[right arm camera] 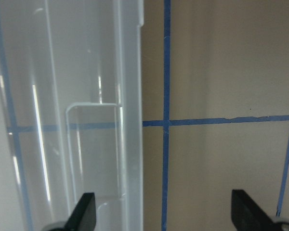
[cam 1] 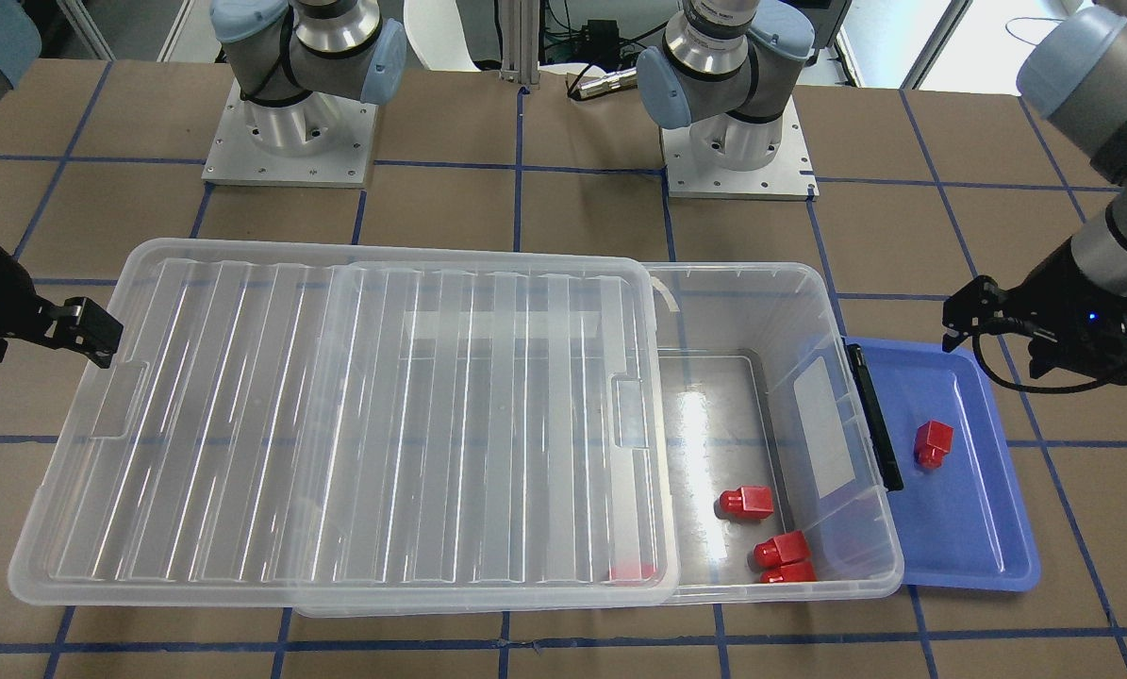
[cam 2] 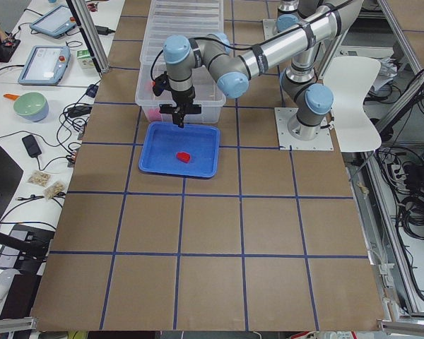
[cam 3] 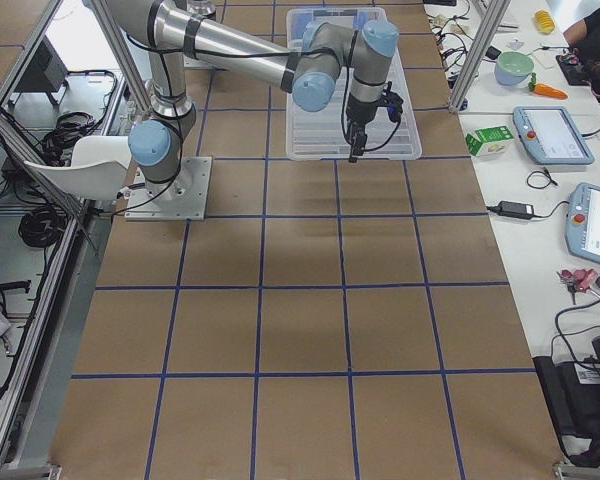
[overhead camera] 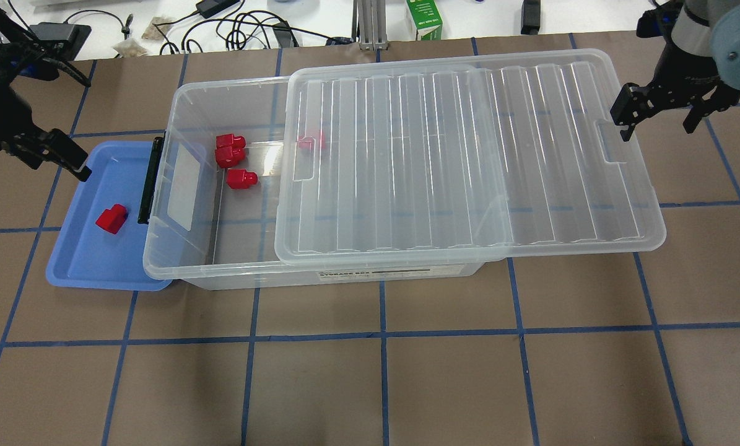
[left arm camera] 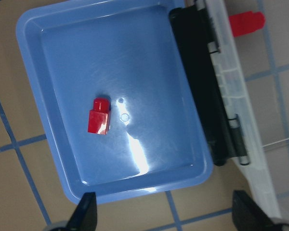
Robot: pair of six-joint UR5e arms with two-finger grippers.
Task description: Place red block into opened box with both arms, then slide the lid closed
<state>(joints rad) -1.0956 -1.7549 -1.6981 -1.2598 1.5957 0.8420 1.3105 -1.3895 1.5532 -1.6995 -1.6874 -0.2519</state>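
One red block (overhead camera: pixel 111 218) (cam 1: pixel 932 443) (left arm camera: pixel 99 116) lies in a blue tray next to the box's black bar (overhead camera: pixel 148 179). The clear box (overhead camera: pixel 345 275) holds several more red blocks (overhead camera: pixel 230 148) at its uncovered end, one of them under the lid's edge. The ribbed clear lid (overhead camera: pixel 469 161) (cam 1: pixel 337 424) covers most of the box and overhangs its other end. My left gripper (overhead camera: pixel 41 152) (left arm camera: pixel 166 216) hangs open above the tray's outer edge, empty. My right gripper (overhead camera: pixel 659 114) (right arm camera: pixel 164 216) is open too, straddling the lid's short edge near its notch (right arm camera: pixel 94 144).
The blue tray (overhead camera: pixel 78 266) (cam 1: pixel 978 547) butts against the box's short side. Both arm bases (cam 1: pixel 290 141) (cam 1: pixel 737 151) stand behind the box. A green carton (overhead camera: pixel 424 18) and cables lie along the table's far edge. Blue tape lines grid the brown table.
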